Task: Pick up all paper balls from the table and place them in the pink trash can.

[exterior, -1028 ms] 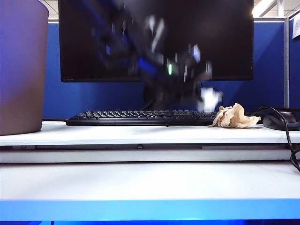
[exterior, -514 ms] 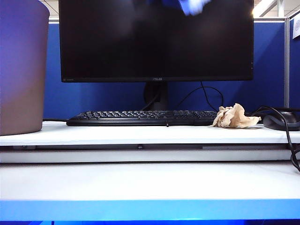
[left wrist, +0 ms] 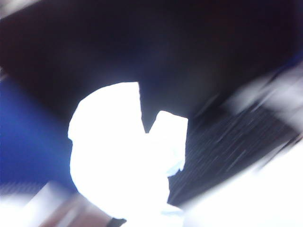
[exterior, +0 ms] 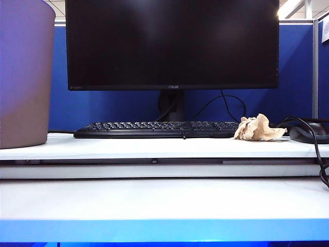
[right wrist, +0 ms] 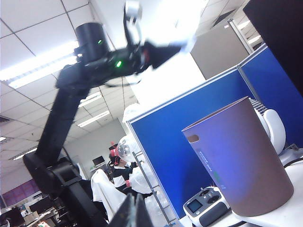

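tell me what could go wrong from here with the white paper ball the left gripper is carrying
1. The left gripper is high in the air with the white paper ball, off to one side of the pink trash can; a release now would likely miss.
2. Both wrist views blur here, so the fast swing might shake the wad loose.
3. The tan paper ball on the table remains uncollected.

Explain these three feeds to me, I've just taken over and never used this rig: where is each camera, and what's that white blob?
It is a two-armed robot. The front camera faces the table: monitor, keyboard, a tan paper ball, mouse and the pink trash can. Neither arm shows there. The left wrist camera, blurred, shows the left gripper shut on a white paper ball. The right wrist camera sees the left arm raised above the can; the right gripper appears closed, empty.
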Tool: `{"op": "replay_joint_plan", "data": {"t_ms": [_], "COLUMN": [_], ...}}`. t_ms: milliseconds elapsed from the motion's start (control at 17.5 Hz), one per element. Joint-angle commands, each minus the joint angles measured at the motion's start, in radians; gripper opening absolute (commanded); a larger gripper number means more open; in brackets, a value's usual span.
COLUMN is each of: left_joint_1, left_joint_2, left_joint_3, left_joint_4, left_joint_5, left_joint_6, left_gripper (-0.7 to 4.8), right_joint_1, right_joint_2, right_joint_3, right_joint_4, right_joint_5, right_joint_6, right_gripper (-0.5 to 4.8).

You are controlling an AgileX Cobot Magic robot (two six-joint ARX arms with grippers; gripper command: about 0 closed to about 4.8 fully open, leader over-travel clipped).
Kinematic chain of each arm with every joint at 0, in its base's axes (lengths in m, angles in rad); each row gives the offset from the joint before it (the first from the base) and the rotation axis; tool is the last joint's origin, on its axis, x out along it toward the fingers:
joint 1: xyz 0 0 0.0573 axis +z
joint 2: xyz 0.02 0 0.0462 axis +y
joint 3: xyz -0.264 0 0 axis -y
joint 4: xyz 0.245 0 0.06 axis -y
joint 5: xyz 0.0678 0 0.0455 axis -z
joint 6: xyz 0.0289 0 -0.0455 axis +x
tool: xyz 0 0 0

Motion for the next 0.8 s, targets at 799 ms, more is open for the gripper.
{"op": "replay_joint_plan", "data": {"t_ms": [799], "left_joint_1": [0.472], "left_joint_2": [0.15], "left_joint_3": [-0.018], "left_joint_4": [-0.249], "left_joint_5": [0.196], "left_joint_6": [-0.063], "left_gripper": [-0.06], "right_joint_1": [-0.001], "right_joint_2": [-0.002], "right_joint_3": [0.003], "right_joint_4": [0.012], "right_joint_5": [0.029], "right_joint_6": [-0.012], "right_gripper": [-0.05]}}
